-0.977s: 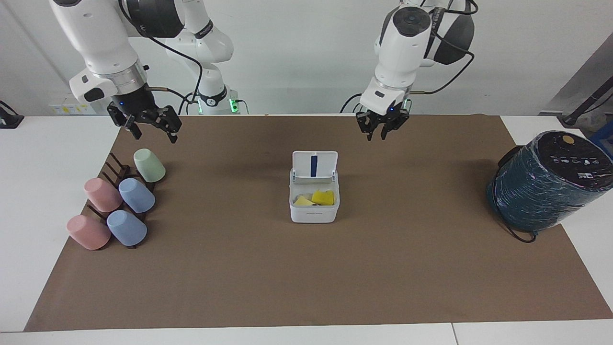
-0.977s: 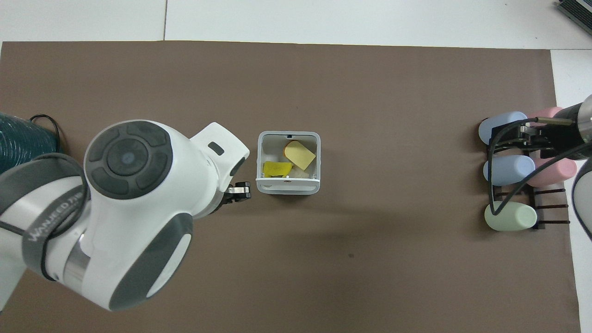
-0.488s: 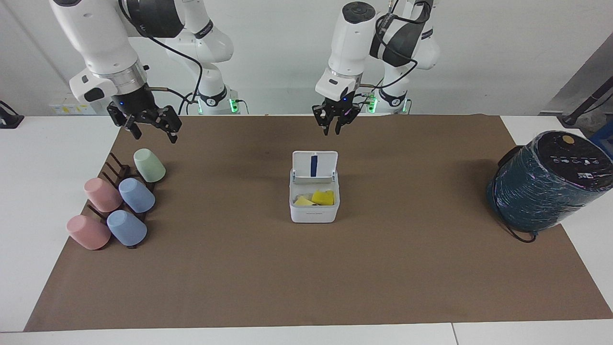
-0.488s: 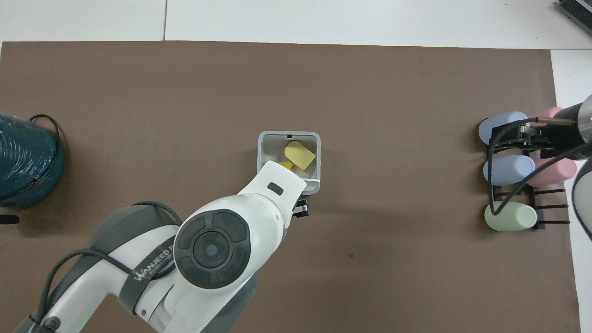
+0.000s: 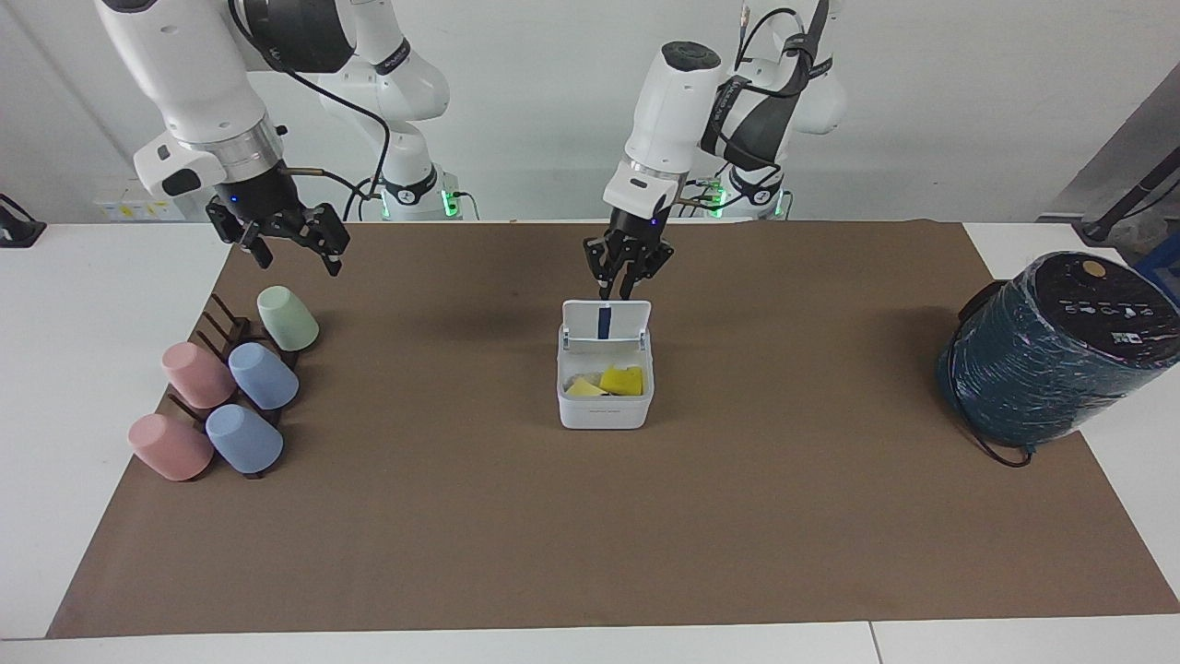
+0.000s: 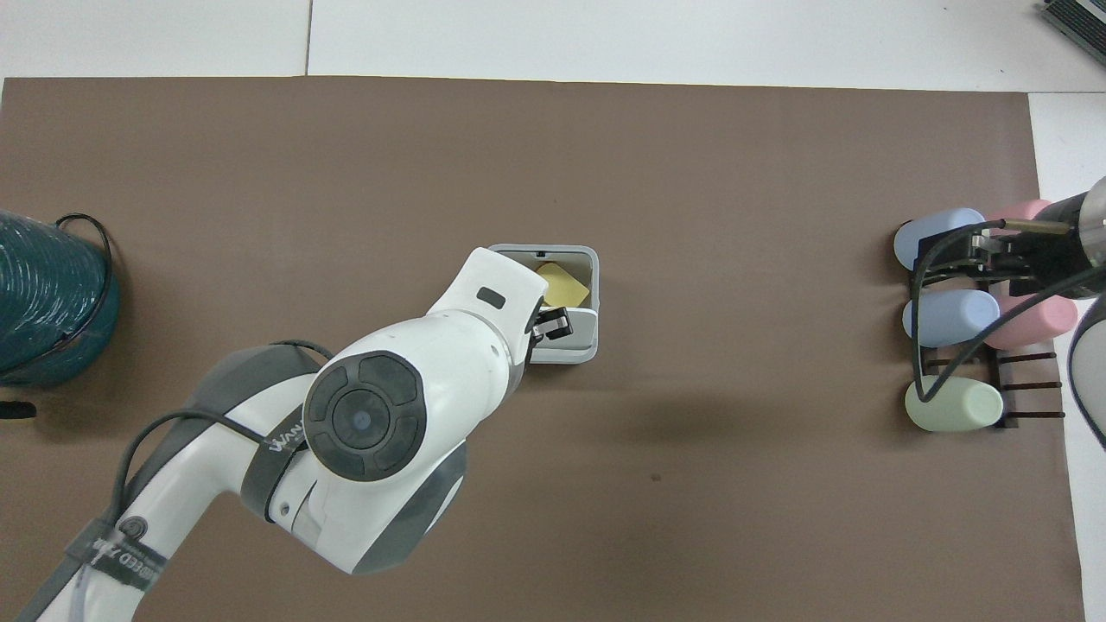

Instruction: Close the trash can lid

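Note:
The small white trash can (image 5: 604, 406) stands mid-mat with yellow scraps inside; its rim also shows in the overhead view (image 6: 591, 259). Its lid (image 5: 622, 321) stands up from the hinge on the edge nearer the robots, with the blue strip of its underside showing. My left gripper (image 5: 612, 293) is partly open, points down, and its tips are at the lid's upper edge, seeming to touch it. In the overhead view the left gripper (image 6: 553, 326) and its arm cover half the can. My right gripper (image 5: 297, 261) is open and waits above the cup rack.
A dark rack (image 5: 226, 325) with pink, blue and green cups lies at the right arm's end of the mat. A large dark teal wrapped cylinder (image 5: 1051, 355) with a cable stands at the left arm's end. A brown mat (image 5: 590, 535) covers the table.
My left gripper swung from the left arm's side to above the can, then came down to the lid's upper edge. The lid has tipped slightly toward the can. The right arm has not moved.

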